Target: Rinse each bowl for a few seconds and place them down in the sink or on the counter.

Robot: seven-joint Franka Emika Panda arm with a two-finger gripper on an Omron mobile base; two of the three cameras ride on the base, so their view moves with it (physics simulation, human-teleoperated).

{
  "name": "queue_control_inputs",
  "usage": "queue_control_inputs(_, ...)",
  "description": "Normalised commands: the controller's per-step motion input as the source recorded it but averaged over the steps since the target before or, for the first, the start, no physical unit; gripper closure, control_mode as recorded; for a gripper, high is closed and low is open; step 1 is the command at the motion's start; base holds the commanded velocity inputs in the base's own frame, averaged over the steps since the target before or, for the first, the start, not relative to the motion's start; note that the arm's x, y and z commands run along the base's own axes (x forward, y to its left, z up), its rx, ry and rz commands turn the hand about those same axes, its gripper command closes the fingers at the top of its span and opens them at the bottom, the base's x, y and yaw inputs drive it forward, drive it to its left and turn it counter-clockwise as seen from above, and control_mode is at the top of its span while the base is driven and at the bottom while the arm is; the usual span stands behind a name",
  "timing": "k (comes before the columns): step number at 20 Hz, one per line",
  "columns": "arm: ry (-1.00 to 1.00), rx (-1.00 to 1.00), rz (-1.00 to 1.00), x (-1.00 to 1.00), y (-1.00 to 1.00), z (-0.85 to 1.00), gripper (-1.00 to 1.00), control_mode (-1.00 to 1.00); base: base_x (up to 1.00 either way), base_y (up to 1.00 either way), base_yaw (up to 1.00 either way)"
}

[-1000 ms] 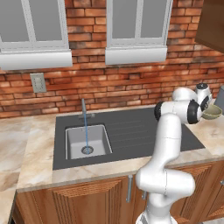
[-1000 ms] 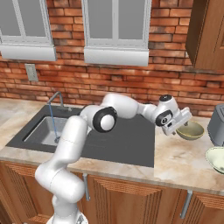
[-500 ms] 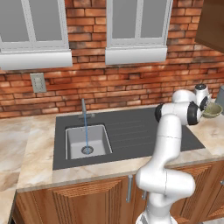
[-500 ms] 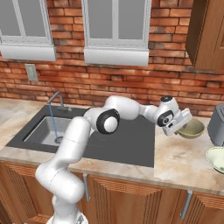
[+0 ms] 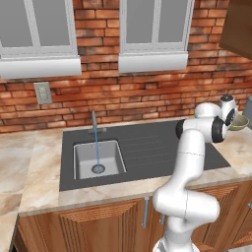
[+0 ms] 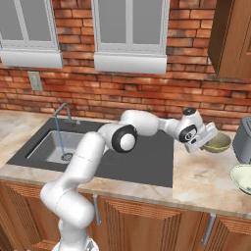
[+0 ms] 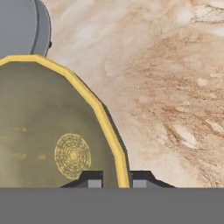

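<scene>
The olive-tan bowl (image 6: pixel 216 142) is held just above the counter (image 6: pixel 196 179) right of the sink (image 6: pixel 147 164), just beside a grey appliance (image 6: pixel 242 141). The hand view shows what the base views cannot — the bowl's yellow rim (image 7: pixel 103 116) passing between the two fingertips (image 7: pixel 90 180), one inside, one outside, so the gripper (image 6: pixel 202 142) is clenched on that rim. A paler cream-green bowl (image 6: pixel 241 177) lies nearer the counter's front edge (partly cut off). From the left, the arm hides only the left edge of the held bowl (image 5: pixel 239 122). At the far basin (image 5: pixel 96 158), a thin stream runs from the faucet (image 5: pixel 94 123) — well apart from both bowls.
</scene>
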Motion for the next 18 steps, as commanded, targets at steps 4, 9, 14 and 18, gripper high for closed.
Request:
queue_control_inputs(4,0.00,0.03,0.00,-0.15,-0.01,0.25,1.00,-1.00,0.00,0.00,0.00)
queue_control_inputs(9,-0.02,0.00,0.00,-0.32,0.19,0.43,1.00,-1.00,0.00,0.00,0.00)
queue_control_inputs(14,-0.01,0.00,0.05,-0.38,0.39,0.30,1.00,-1.00,0.00,0.00,0.00)
queue_control_inputs(18,-0.01,-0.02,0.09,-0.44,0.60,0.14,1.00,-1.00,0.00,0.00,0.00)
